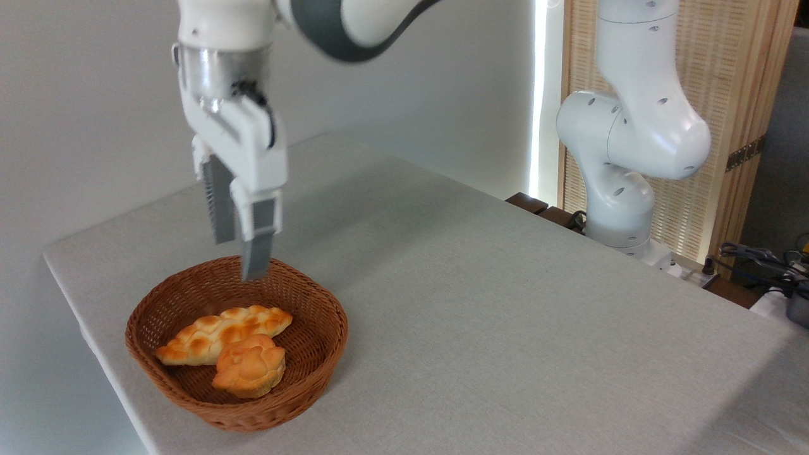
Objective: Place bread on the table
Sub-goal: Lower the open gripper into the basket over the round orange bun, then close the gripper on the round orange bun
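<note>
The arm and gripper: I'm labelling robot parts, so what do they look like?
The arm is glossy white with rounded joints and a dark grey band near the wrist. The gripper has a silver metal collar, a white boxy body, a short black cable, and two grey ribbed fingers.
</note>
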